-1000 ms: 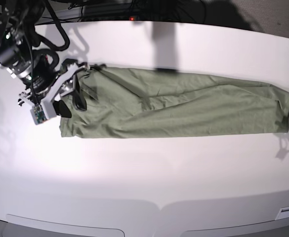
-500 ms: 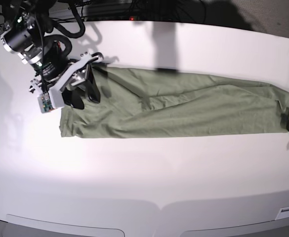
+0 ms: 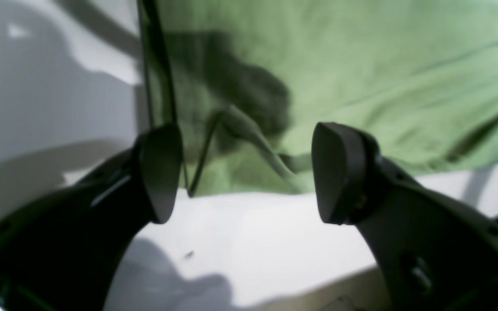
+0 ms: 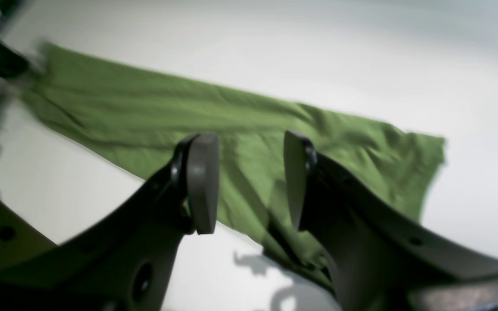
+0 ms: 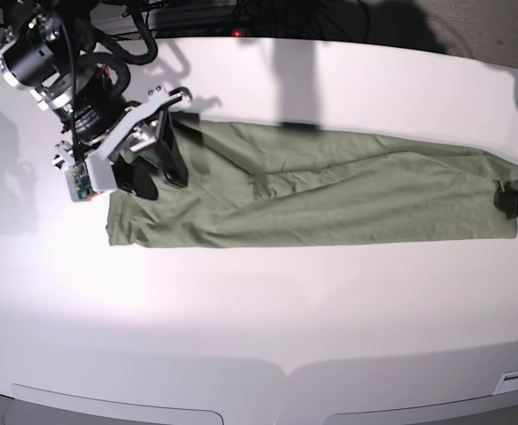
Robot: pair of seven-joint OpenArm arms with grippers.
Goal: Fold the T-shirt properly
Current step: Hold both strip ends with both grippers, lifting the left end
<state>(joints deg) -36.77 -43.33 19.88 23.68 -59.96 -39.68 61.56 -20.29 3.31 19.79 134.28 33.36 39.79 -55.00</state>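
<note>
Our left hand (image 3: 242, 172) now sits at the far right end of the T-shirt (image 5: 320, 199), where a second ago it was off the tabletop's (image 5: 267, 319) edge and barely in view. Its fingers are spread wide with bare tabletop nearer the hand, and the cloth's hem lies between the fingertips, one small fold standing up in the gap.

At the other end, our right hand (image 5: 157, 177) has drifted from the shirt's corner up and inward over the cloth. Its fingers stand partly apart and, in its own camera, nothing sits between them; the green cloth runs away beneath and beyond them toward the far arm.

The T-shirt itself has not moved: it lies flat as a long narrow strip across the tabletop, already folded lengthwise, stretched between our two hands.

We judge that both hands are lining up on opposite ends for the next fold, bringing one end over the other. Neither grips cloth yet.
</note>
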